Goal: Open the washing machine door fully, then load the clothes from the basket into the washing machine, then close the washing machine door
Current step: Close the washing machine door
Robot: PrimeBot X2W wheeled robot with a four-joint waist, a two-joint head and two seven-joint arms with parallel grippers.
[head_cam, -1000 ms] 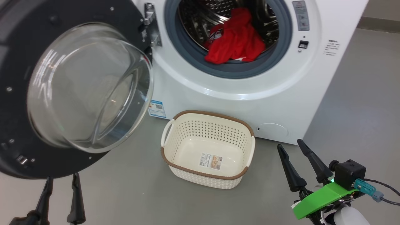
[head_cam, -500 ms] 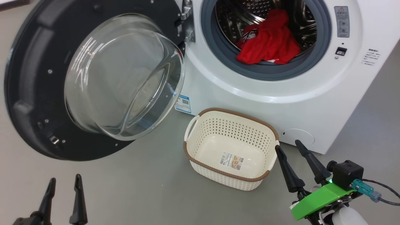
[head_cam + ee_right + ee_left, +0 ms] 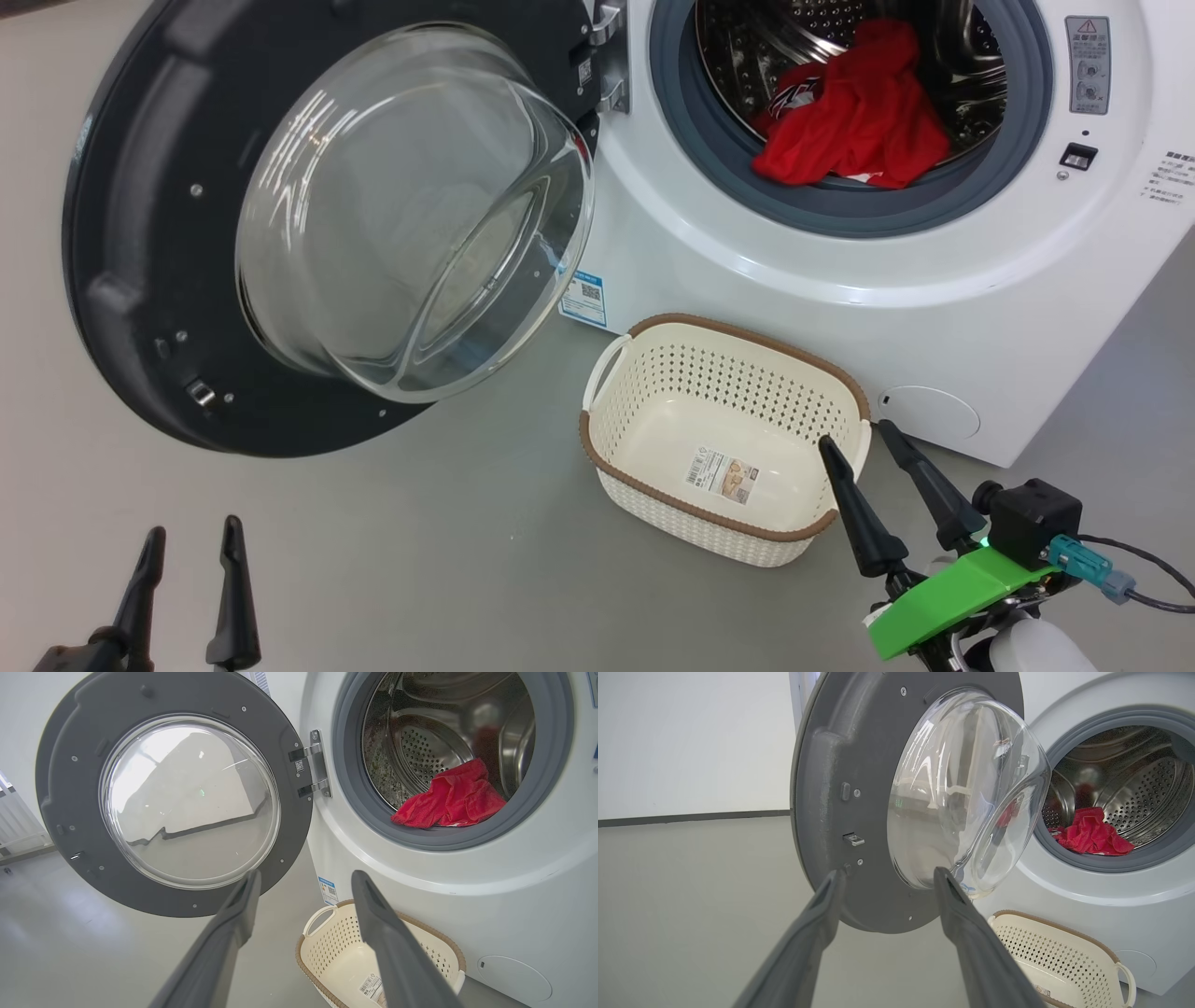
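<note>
The white washing machine (image 3: pixel 747 280) stands with its round black door (image 3: pixel 140 233) swung wide open to the left, glass bowl facing out. Red clothes (image 3: pixel 859 121) lie in the steel drum, resting on the grey rubber ring. The cream basket (image 3: pixel 738 331) sits on the floor before the machine with just a label sticker on its floor. My left gripper (image 3: pixel 191 527) is open low on the left, below the door's rim. My right gripper (image 3: pixel 854 436) is open beside the basket's right end. Both hold nothing. The wrist views show the left gripper (image 3: pixel 889 872) facing the door and the right gripper (image 3: pixel 307 875) above the basket.
Grey floor (image 3: pixel 420 560) spreads in front of the machine and under the open door. A blue label sticker (image 3: pixel 583 297) and a round flap (image 3: pixel 929 413) sit low on the machine's front. A white wall with a dark baseboard (image 3: pixel 691 817) runs behind the door.
The whole head picture has shifted to the right, so the camera has moved. Door, clothes and basket keep their places relative to one another. Both grippers stay open.
</note>
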